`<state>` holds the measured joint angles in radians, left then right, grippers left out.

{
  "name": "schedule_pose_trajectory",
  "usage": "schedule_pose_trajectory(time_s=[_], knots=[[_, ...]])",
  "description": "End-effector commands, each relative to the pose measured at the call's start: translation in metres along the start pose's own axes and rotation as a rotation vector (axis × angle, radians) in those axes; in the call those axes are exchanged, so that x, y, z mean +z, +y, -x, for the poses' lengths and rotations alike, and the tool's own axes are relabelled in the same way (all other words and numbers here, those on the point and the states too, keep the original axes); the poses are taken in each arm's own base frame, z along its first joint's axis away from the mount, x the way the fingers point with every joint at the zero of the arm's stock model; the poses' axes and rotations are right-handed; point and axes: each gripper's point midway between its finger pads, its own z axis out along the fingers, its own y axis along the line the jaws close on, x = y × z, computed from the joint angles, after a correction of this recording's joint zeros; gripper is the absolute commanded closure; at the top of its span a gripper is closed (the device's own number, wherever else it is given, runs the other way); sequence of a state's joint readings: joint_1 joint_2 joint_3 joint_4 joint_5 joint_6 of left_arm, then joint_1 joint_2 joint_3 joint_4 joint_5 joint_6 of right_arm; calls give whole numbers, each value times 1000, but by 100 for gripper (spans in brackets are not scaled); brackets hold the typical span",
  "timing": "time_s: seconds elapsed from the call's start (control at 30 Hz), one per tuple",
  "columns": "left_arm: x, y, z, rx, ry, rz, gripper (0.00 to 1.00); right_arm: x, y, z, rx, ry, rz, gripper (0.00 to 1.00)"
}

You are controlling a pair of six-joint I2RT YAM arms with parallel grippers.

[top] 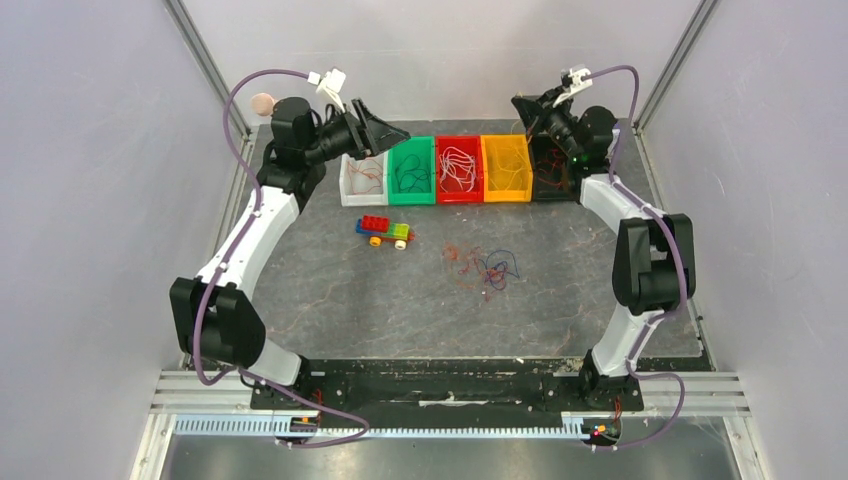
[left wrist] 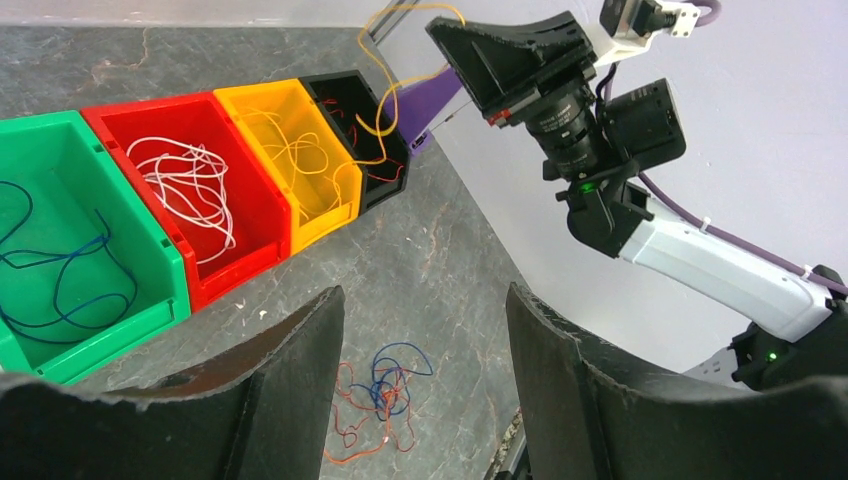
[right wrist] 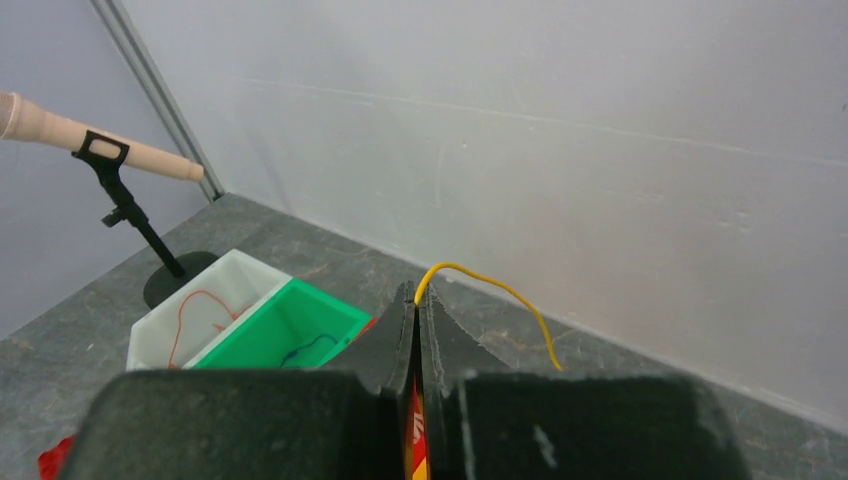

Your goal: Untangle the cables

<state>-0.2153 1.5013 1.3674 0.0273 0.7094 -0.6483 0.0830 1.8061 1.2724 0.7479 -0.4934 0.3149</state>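
Pinching a yellow cable (right wrist: 500, 288), right tool (right wrist: 417, 300) closed tight, left tool (left wrist: 425, 300) spread wide, holding nothing

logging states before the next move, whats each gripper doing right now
left gripper: open, nothing between its fingers.
right gripper: closed, holding a yellow cable.

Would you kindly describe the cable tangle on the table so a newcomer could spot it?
Find the row of coloured bins at the table's far side. In front of the yellow bin, on the tabletop, lies the tangle. Unlike the brick toy to its left, it is a loose knot of orange and blue wires.
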Motion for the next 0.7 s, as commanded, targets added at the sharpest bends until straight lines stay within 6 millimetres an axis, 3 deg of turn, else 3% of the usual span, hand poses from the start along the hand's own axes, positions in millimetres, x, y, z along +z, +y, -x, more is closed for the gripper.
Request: schedule_pose_trajectory(time_s=[0.0,0.27,0.37,0.5,0.67], knots=[[2,3,2,46,2,-10,33,22,-8,43,-100,-131,8,100],[4,8,1,41,8,-4,33,42,-12,68,-105,-196,20,100],[4,11,0,36,11,0,33,45,-15,64,-101,-190,17,100],[3,13,-1,32,11,7,33,41,-19,28,-52,-117,9,100],[1,19,-6,31,22,17,33,30,-25,-48,52,25,-19,100]])
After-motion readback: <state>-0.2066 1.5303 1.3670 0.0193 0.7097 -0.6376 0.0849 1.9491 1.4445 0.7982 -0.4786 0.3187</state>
